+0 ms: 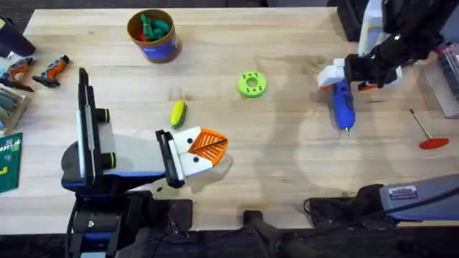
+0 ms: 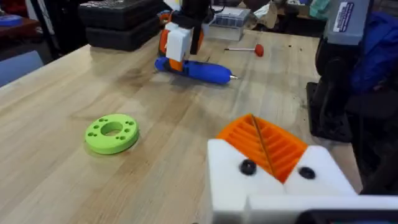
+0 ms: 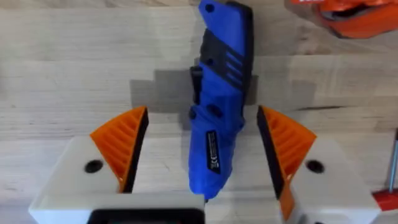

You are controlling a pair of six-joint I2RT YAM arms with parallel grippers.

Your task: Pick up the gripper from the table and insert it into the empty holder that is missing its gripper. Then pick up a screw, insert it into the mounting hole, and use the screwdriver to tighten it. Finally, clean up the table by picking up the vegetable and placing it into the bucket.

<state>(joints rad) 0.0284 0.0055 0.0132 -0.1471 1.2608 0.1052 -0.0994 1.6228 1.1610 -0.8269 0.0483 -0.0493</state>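
The blue screwdriver (image 1: 343, 104) (image 3: 217, 124) lies on the table (image 1: 287, 143) at the right. My right gripper (image 1: 346, 74) (image 3: 202, 118) is open and straddles its body, one orange pad on each side, not touching it. A small orange part (image 3: 351, 15) lies just past it; I cannot tell whether it is the loose gripper. My left gripper (image 1: 209, 145) (image 2: 264, 146) is shut and empty near the front centre, both white holders carrying pads. The yellow-green vegetable (image 1: 177, 113) lies just behind it. The bucket (image 1: 153, 36) stands at the back left. No screw shows.
A green disc with holes (image 1: 252, 84) (image 2: 112, 132) sits mid-table. A thin rod with a red handle (image 1: 428, 134) lies at the right edge. Orange-and-black hand tools (image 1: 50, 70) lie at the far left. Dark boxes (image 2: 121, 25) stand behind the right side.
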